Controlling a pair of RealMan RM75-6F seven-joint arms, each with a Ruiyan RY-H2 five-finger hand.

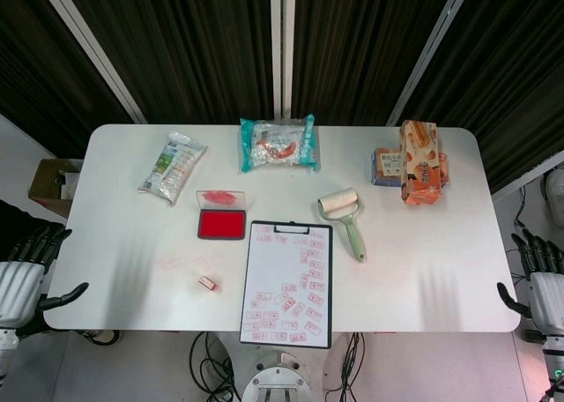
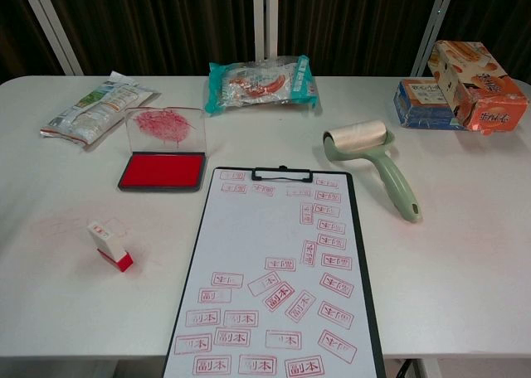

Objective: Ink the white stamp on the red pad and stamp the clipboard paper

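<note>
Fingers point(image 1: 35, 240) of the left hand point(image 1: 22, 279) are spread apart and hold nothing; the hand hangs off the table's point(image 1: 132, 243) left edge. The right hand point(image 1: 545, 287) sits off the right edge, fingers likewise apart and holding nothing. Neither hand shows in the chest view.

White stamp point(image 2: 109, 245) lies tilted on the table, red end toward the near edge, left of the clipboard point(image 2: 278, 278) and apart from it. Faint red smudges mark the table beside it. Red ink pad point(image 2: 163, 170) lies open just beyond the clipboard's left top corner, its clear lid point(image 2: 164, 129) upright behind it. The clipboard paper carries many red stamp marks.

Lint roller point(image 2: 372, 161) lies right of the clipboard. Snack packets point(image 2: 262, 83) and cartons point(image 2: 465, 88) lie along the far side.
</note>
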